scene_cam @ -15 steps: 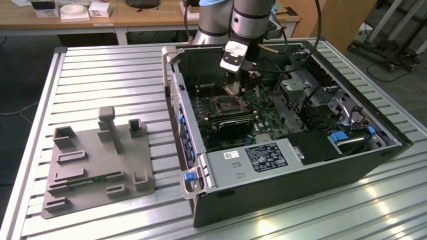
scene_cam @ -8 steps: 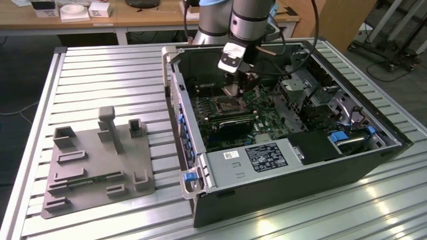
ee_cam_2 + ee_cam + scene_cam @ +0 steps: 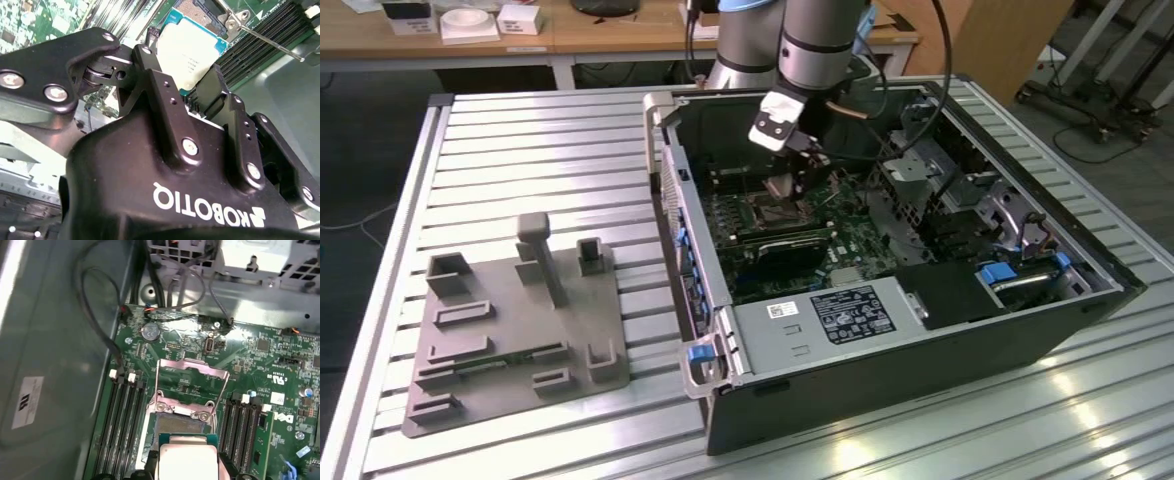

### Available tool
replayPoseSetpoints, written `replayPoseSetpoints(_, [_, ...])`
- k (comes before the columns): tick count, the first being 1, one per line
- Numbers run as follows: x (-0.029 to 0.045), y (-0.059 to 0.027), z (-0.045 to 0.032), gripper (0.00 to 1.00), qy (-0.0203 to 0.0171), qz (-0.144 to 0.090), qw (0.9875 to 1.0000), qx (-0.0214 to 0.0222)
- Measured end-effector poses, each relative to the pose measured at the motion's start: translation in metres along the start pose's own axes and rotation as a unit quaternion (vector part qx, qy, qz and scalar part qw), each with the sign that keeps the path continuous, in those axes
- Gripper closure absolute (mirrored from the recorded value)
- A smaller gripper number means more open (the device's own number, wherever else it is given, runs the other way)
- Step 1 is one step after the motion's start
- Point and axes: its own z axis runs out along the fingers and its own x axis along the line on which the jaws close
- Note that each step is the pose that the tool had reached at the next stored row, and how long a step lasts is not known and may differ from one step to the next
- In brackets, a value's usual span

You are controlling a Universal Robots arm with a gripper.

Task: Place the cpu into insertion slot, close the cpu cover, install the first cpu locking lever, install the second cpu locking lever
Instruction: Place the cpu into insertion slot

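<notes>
Gripper (image 3: pixel 790 186) clamped on the cpu (image 3: pixel 187 460), a flat square with a dull silver top and green rim, held just over the slot (image 3: pixel 182 425). Cover (image 3: pixel 192 368), a thin bright metal frame, tilted up and open. Long ribbed black memory slots (image 3: pixel 117 430) on both sides, on a glossy green board (image 3: pixel 260 365).

cpu (image 3: pixel 192 50) over insertion slot (image 3: pixel 194 7)

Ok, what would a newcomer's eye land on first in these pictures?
The arm's gripper reaches into the open computer case, toward the exterior view's right. In the first wrist view its jaws clamp the cpu over the green motherboard, with the cpu cover tilted up open beside it.
</notes>
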Motion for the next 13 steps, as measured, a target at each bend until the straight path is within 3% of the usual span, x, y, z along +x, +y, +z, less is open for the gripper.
replayPoseSetpoints(4, [0.0007, -0.0002, 0.0051, 0.46, -0.0006, 0.016, 0.9999, 0.0017])
replayPoseSetpoints(9, [0.0037, 0.0001, 0.0079, 0.46, -0.0001, 0.018, 0.9998, 0.0066])
replayPoseSetpoints(13, [0.0059, 0.0006, 0.0113, 0.46, -0.0003, 0.028, 0.9996, 0.0078])
